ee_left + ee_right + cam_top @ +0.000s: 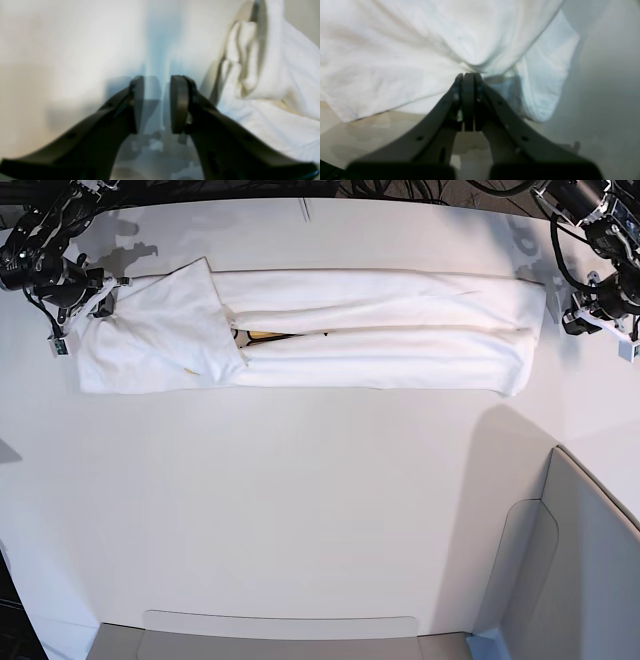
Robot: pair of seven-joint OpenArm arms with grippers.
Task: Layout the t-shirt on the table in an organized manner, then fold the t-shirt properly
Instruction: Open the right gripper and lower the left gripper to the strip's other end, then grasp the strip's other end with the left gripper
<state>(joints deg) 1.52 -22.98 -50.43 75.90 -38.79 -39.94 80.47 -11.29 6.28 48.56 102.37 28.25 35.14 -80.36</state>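
White t-shirt (360, 330) folded lengthwise, pinched by right end effector (468, 77)

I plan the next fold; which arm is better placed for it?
Probably the right: its gripper is shut on the t-shirt at one end. The left gripper stands open beside the cloth, holding nothing.

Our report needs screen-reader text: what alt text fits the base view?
A white t-shirt, folded into a long band, lies across a white table. The right gripper pinches one end; the left gripper sits beside the other.
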